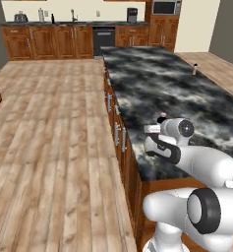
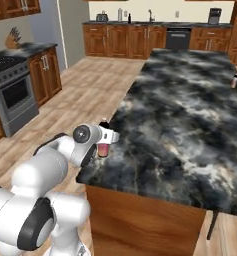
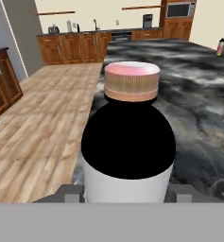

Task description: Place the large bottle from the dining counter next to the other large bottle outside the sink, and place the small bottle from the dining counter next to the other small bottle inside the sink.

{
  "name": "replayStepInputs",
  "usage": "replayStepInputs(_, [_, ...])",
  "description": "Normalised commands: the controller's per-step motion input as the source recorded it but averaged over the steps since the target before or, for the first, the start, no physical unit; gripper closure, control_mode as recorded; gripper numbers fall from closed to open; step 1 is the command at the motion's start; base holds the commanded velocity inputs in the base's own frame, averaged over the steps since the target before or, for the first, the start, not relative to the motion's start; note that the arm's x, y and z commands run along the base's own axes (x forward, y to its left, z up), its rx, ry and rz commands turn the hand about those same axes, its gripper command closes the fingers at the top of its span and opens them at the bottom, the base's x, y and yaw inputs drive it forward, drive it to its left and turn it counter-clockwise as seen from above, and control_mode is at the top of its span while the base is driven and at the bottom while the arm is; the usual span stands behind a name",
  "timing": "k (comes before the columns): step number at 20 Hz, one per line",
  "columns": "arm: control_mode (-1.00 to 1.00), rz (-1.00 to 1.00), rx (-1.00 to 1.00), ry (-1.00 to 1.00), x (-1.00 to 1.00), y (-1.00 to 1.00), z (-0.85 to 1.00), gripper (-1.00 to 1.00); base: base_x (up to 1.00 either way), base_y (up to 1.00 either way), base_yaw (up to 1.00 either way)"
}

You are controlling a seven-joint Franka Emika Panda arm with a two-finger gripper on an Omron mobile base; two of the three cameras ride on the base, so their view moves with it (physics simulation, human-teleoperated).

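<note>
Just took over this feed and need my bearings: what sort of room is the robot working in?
A home kitchen, rendered. A marbled island counter fills the middle, a stove stands to the left, and wood cabinets with a dishwasher line the far wall.

The marbled dining counter (image 2: 190, 110) carries the large bottle (image 2: 104, 148) and, far off, the small bottle (image 2: 234, 81).

arm (image 1: 206, 167): glossy white rounded shells | joints: dark bands | wrist: grey disc
</note>
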Motion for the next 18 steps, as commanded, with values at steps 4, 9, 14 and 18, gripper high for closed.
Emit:
replayStepInputs(4, [1.00, 0.00, 0.00, 0.00, 0.00, 0.00, 0.00, 1.00, 0.00, 1.00, -0.09])
replayStepInputs(9, [1.00, 0.00, 0.00, 0.00, 0.00, 0.00, 0.00, 1.00, 0.00, 1.00, -0.07])
replayStepInputs(14, [1.00, 0.00, 0.00, 0.00, 0.00, 0.00, 0.00, 1.00, 0.39, 0.93, -0.07])
replayStepInputs(18, [1.00, 0.00, 0.00, 0.00, 0.00, 0.00, 0.00, 1.00, 1.00, 0.62, -0.13])
